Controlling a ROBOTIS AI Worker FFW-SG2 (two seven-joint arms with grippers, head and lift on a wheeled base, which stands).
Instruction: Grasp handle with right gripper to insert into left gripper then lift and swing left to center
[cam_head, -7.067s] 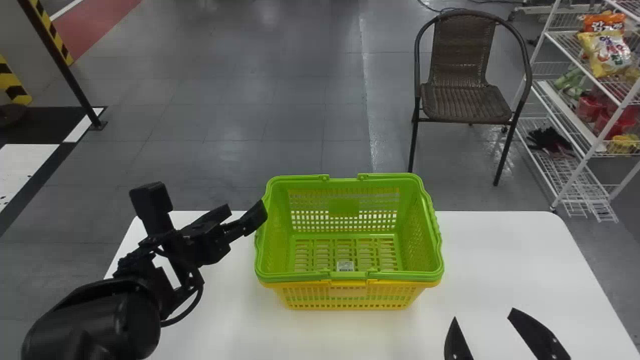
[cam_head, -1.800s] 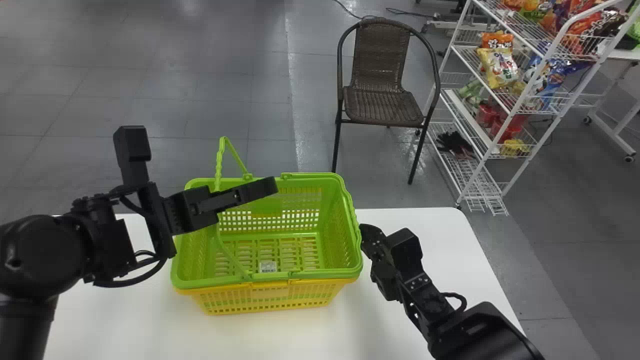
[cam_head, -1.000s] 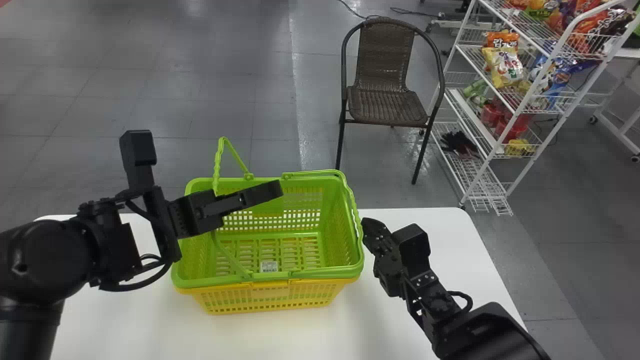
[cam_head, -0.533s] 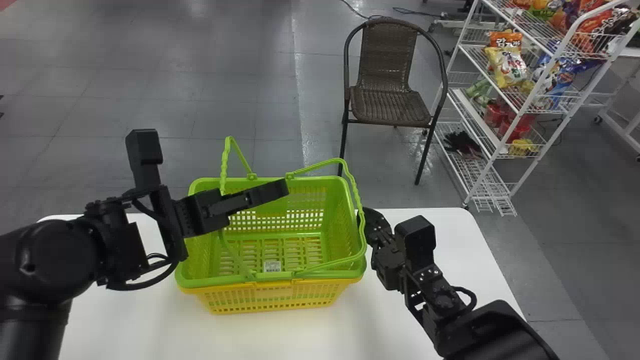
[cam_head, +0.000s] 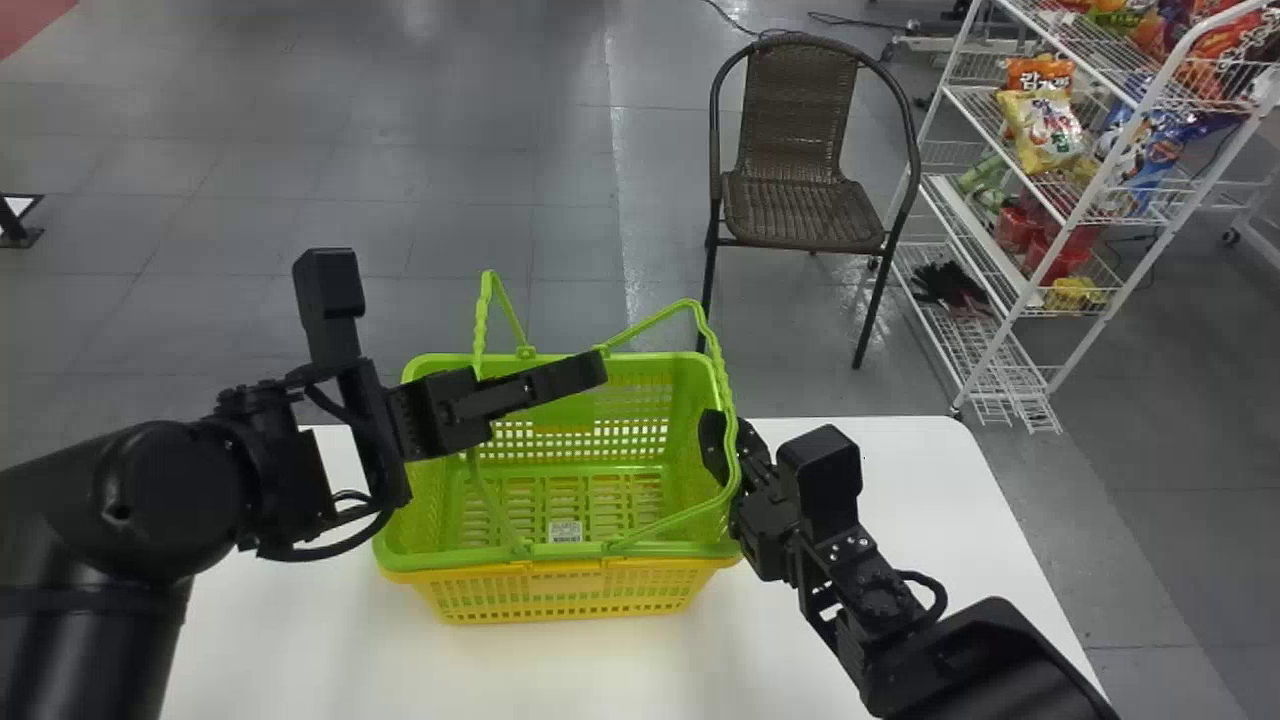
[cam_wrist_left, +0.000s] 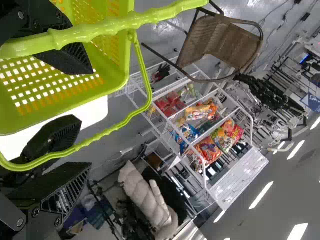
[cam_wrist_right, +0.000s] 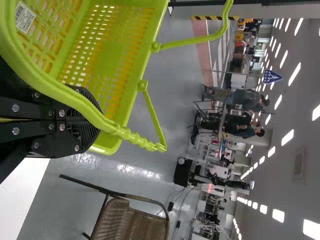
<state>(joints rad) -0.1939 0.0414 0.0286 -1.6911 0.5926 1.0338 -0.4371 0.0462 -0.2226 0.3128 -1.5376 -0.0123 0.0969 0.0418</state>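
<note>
Head view. We see a green basket (cam_head: 640, 551) nested in a yellow basket (cam_head: 570, 590), both on a white table (cam_head: 950, 480) toward six o'clock; a pale label (cam_head: 565, 531) lies on the green floor. Clock positions are taken about the green basket. The left handle (cam_head: 481, 330) stands up near ten o'clock, and the left gripper (cam_head: 585, 374) reaches over the basket from nine. The right handle (cam_head: 722, 390) is raised at a slant toward three o'clock; the right gripper (cam_head: 713, 440) comes in from four, its tip inside the loop and the handle touching it. Farther off, we note a wicker chair (cam_head: 800, 210) at one o'clock and a wire rack (cam_head: 1024, 298) of packets at two.

Left wrist view. We find the left gripper (cam_wrist_left: 75, 120) wide, its two fingers well apart. The left handle runs across in front of one finger; we cannot tell whether it lies within the pincer. Beyond, the right gripper's tip pokes through the loop of the right handle.

Right wrist view. Here the right gripper (cam_wrist_right: 99, 120) is narrow, its two fingers together. The right handle lies slantwise across both of them, rather than clamped between.
</note>
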